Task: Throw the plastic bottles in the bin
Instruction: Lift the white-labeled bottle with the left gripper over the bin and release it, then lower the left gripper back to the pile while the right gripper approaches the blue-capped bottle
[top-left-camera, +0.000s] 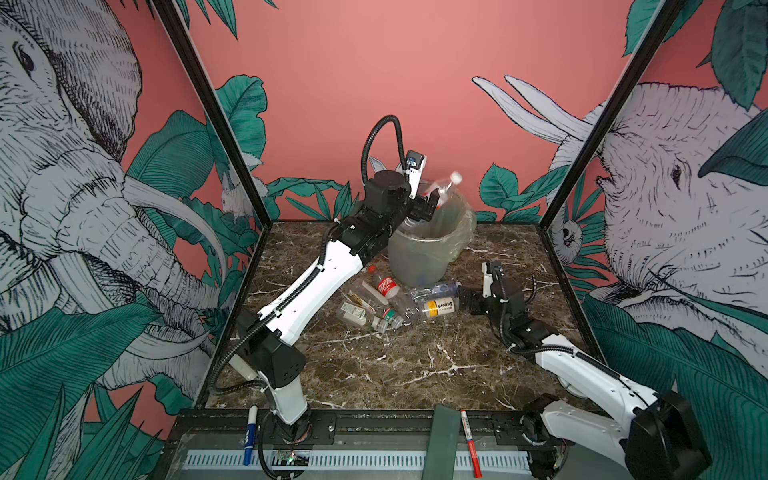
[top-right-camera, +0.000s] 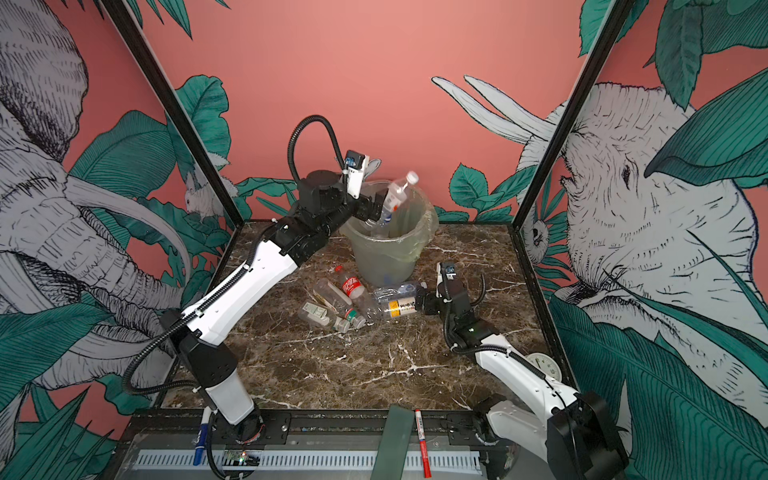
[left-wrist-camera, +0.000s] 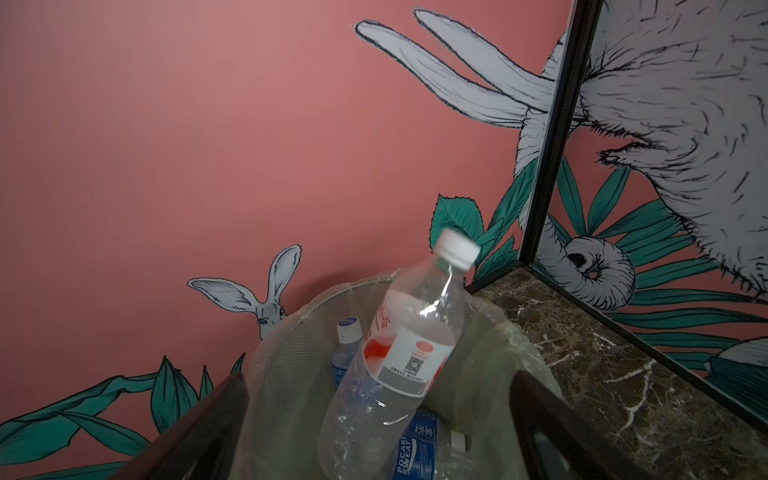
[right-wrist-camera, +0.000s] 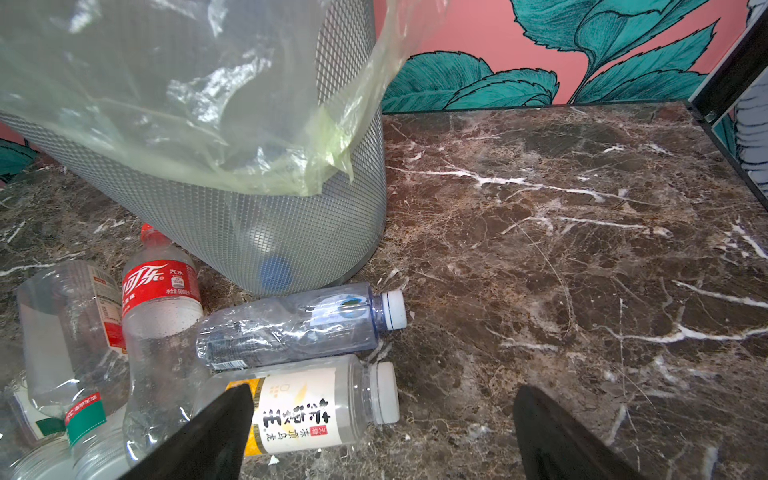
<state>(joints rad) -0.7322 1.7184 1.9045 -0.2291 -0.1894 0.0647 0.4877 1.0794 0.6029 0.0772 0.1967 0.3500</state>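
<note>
On the marble tabletop (right-wrist-camera: 582, 249) my right gripper (right-wrist-camera: 384, 390) stands wide beside the yellow-labelled bottle (right-wrist-camera: 299, 411), which I judge light, slick, crushable: pinch mid-label.

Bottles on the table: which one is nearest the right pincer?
The yellow-and-white-labelled bottle, white-capped, lies on its side right at the open right pincer; the blue-tinted bottle lies beyond it, by the bin.
</note>
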